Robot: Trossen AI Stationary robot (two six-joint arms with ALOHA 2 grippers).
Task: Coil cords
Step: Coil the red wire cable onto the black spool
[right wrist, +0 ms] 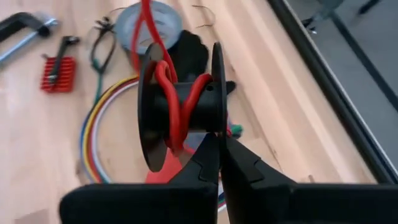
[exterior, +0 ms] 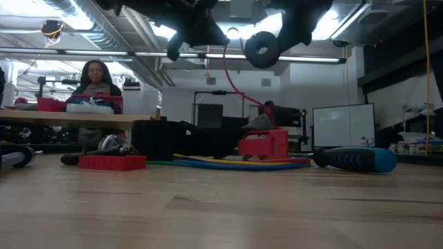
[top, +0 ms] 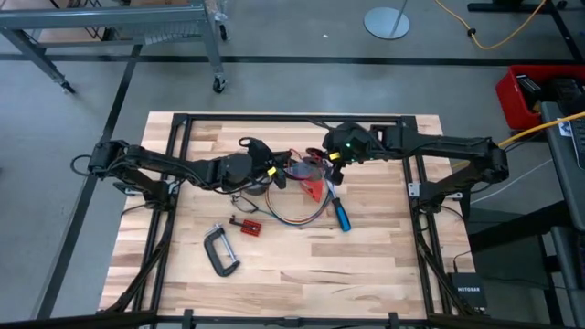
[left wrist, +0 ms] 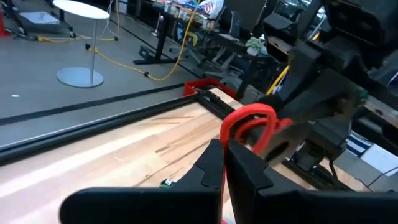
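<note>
A black spool (right wrist: 180,106) with a red cord (right wrist: 168,93) wound round its core hangs above the table's middle, with my right gripper (right wrist: 219,152) shut on it. My left gripper (left wrist: 224,155) is shut on the same red cord just left of the spool (top: 311,164). In the low view the cord (exterior: 232,83) drops from my left gripper's fingertips toward a red stand (exterior: 263,144) on the table. A multi-coloured cord (top: 297,212) lies coiled flat on the table under both grippers. My left gripper pinches the red cord between its fingertips, coming in almost level from the table's left. Just past the tips the cord stands up in a loop (left wrist: 249,119) and runs on to the spool, clear of the table. My right gripper pinches the rim of one spool flange (right wrist: 216,127) between its two fingers, slanting down from the table's right. The spool is lifted clear of the table with its axis about level. The wound cord sits between the two flanges.
A blue-handled screwdriver (top: 340,216), a red bit holder (top: 247,226) and a C-clamp (top: 219,251) lie on the near half of the table. A grey tape roll (right wrist: 163,18) lies under the left gripper. A person (exterior: 97,79) sits beyond the table.
</note>
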